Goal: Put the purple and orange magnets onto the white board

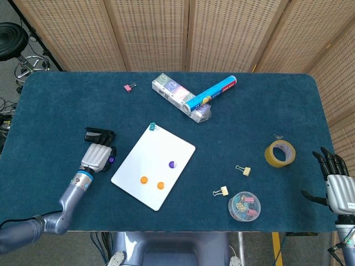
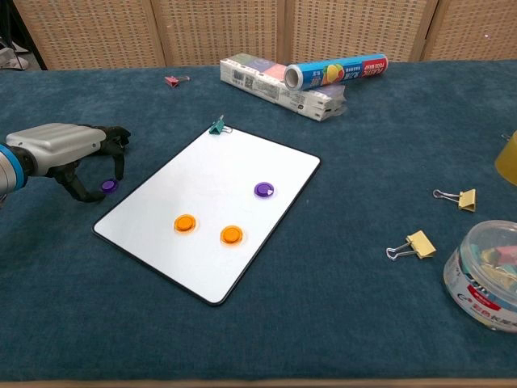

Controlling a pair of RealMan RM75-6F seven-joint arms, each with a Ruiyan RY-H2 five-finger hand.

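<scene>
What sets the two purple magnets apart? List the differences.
Place: one purple magnet lies on the white board; the other purple magnet lies off it on the blue cloth, past the board's left edge.
Company: the one on the board lies clear of both hands; the other sits right under the left hand, between its fingers.
Shared: both look like small round purple discs lying flat.

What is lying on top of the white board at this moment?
On the white board lie two orange magnets and one purple magnet. A green clip sits at its far corner. Nothing covers the board's surface.
</scene>
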